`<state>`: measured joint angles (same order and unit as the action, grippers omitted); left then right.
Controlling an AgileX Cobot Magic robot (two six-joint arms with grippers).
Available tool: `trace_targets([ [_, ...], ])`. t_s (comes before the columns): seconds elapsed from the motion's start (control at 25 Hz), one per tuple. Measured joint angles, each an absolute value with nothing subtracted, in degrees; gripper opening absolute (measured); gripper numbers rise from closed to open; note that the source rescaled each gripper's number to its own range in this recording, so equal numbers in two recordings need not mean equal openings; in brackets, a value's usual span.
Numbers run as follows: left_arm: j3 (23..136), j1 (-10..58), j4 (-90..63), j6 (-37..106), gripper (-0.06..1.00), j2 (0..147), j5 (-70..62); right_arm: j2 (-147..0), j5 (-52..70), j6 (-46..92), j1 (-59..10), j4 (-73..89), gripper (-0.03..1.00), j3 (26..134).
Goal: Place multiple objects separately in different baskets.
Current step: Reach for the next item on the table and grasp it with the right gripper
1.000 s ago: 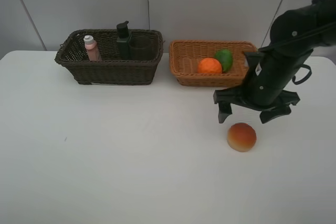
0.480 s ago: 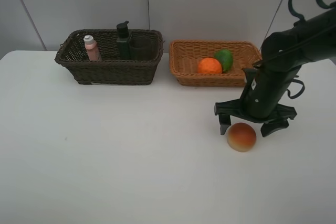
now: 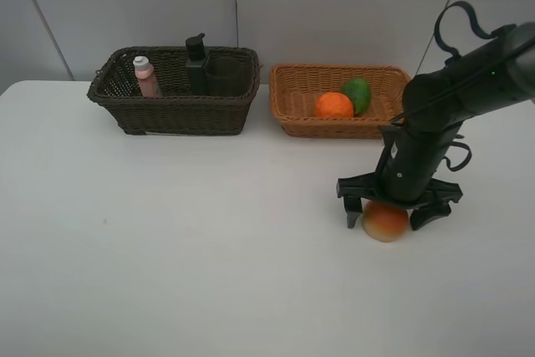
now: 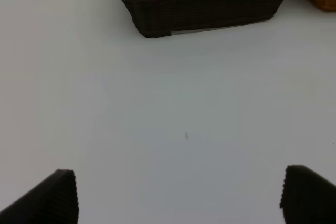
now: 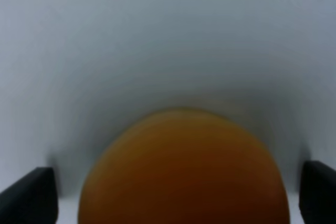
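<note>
Right hand (image 3: 391, 216) spread wide astride peach (image 3: 385, 222) on table (image 3: 209, 248); contact unclear.

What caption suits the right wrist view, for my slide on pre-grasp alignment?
Open right gripper straddling the peach-like fruit on the white table, fingers clear on both sides.

White table (image 3: 167, 273); small dark speck (image 4: 186, 136) on it; grey panelled wall (image 3: 334, 6) behind.
</note>
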<state>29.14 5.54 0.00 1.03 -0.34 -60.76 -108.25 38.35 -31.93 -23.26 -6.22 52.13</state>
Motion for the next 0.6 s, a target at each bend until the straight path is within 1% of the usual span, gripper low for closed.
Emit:
trace_targets([
  [0.04,29.1,5.5,0.0,1.0,1.00,-0.3,-60.8,-108.2,38.2,-31.9,-23.3,-6.2,0.97,52.1],
  [0.08,29.1,5.5,0.0,1.0,1.00,-0.3,-60.8,-108.2,38.2,-31.9,-23.3,-6.2,0.91,52.1],
  [0.12,29.1,5.5,0.0,1.0,1.00,-0.3,-60.8,-108.2,38.2,-31.9,-23.3,-6.2,0.81,52.1],
  [0.16,29.1,5.5,0.0,1.0,1.00,-0.3,-60.8,-108.2,38.2,-31.9,-23.3,-6.2,0.66,52.1],
  [0.24,29.1,5.5,0.0,1.0,1.00,-0.3,-60.8,-108.2,38.2,-31.9,-23.3,-6.2,0.21,52.1],
  [0.28,29.1,5.5,0.0,1.0,1.00,-0.3,-60.8,-108.2,38.2,-31.9,-23.3,-6.2,0.02,52.1],
  [0.32,29.1,5.5,0.0,1.0,1.00,-0.3,-60.8,-108.2,38.2,-31.9,-23.3,-6.2,0.00,52.1],
  [0.6,29.1,5.5,0.0,1.0,1.00,-0.3,-60.8,-108.2,38.3,-31.9,-23.3,-6.2,0.00,52.1],
])
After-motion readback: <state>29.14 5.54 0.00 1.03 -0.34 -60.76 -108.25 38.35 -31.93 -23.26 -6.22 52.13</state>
